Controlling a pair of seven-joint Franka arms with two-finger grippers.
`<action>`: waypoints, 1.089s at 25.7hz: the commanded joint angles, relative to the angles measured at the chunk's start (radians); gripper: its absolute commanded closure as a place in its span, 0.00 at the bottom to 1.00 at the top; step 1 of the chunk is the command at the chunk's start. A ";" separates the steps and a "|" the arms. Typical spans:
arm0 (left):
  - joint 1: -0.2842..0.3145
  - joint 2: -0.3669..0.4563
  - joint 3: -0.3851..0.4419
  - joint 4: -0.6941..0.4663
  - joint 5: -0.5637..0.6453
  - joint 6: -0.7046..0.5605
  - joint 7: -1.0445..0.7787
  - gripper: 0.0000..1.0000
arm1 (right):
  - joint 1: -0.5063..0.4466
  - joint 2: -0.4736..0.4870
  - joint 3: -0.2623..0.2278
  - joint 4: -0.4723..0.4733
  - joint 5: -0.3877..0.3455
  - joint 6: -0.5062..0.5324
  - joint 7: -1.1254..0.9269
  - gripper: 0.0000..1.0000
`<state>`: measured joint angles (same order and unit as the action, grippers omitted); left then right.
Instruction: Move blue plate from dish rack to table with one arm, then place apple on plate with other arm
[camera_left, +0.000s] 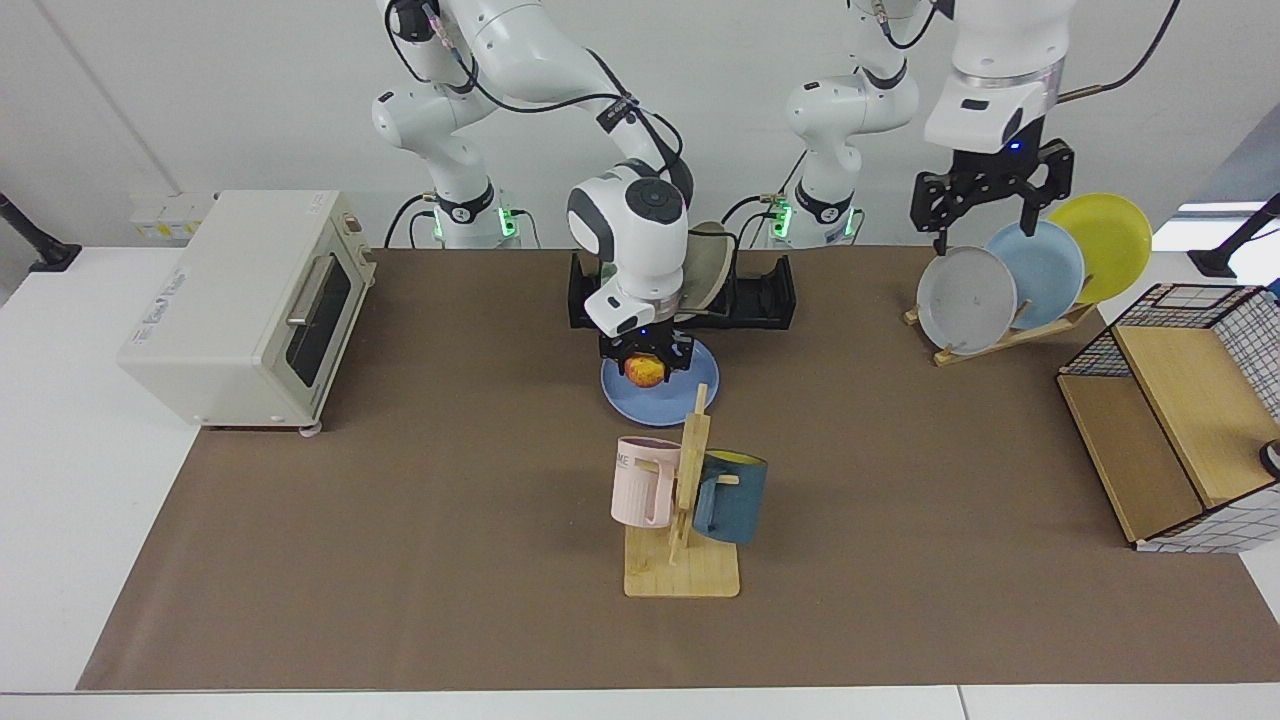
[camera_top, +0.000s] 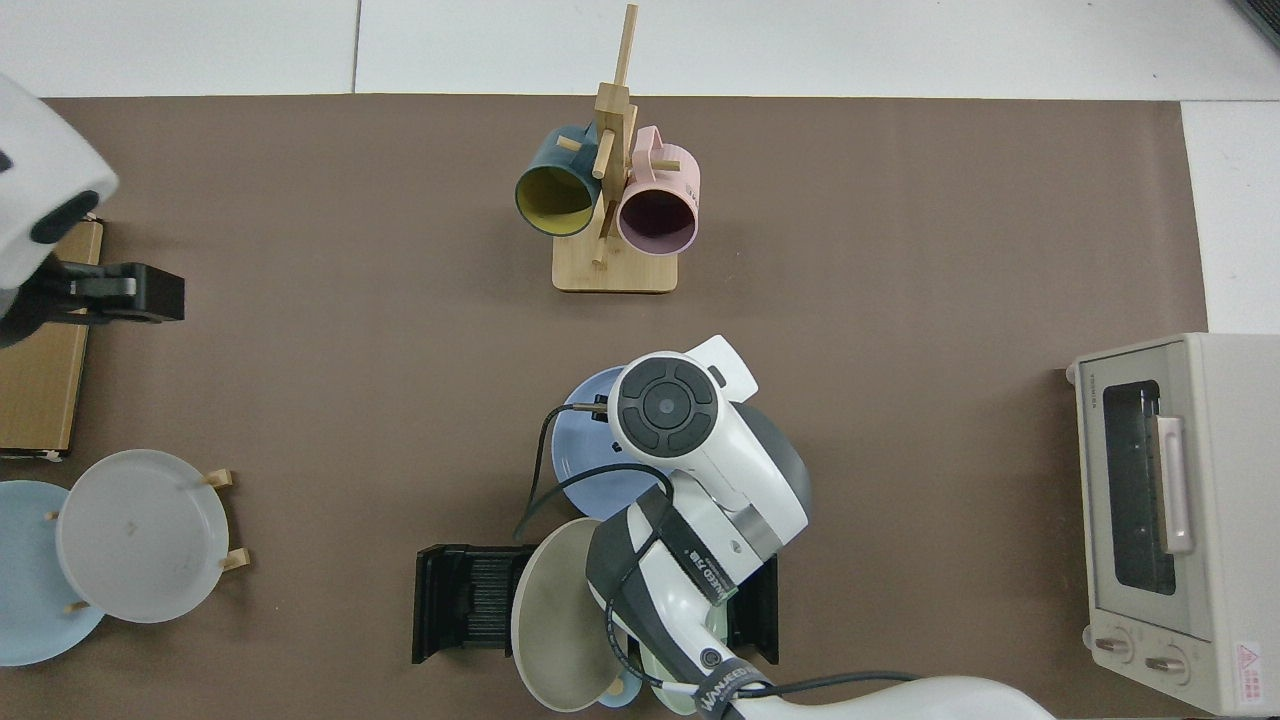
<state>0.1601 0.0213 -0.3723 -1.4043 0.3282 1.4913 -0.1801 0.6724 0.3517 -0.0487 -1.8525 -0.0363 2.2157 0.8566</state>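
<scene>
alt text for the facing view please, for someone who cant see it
The right tool holds the apple low over the blue plate, which lies flat on the table before the dish rack. The left tool waits open, raised above a wooden plate stand.

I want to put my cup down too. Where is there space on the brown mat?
Bare mat lies between the toaster oven and the mug stand, and between that stand and the wire basket. It is crowded around the blue plate, where the right gripper holds the apple.
</scene>
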 joint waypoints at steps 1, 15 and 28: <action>0.084 0.026 0.006 0.024 0.005 -0.032 0.025 0.00 | -0.002 0.004 0.000 -0.008 0.087 0.018 -0.004 1.00; 0.348 0.008 0.006 0.004 -0.227 -0.037 0.179 0.00 | 0.033 0.036 0.006 -0.028 0.101 0.030 -0.019 0.55; 0.335 0.008 0.062 -0.142 -0.228 0.044 0.307 0.00 | 0.009 0.024 0.001 0.056 0.090 -0.141 -0.111 0.00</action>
<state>0.5048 0.0416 -0.3579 -1.4625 0.1153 1.4804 0.0399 0.7109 0.3929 -0.0467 -1.8542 0.0503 2.1834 0.8293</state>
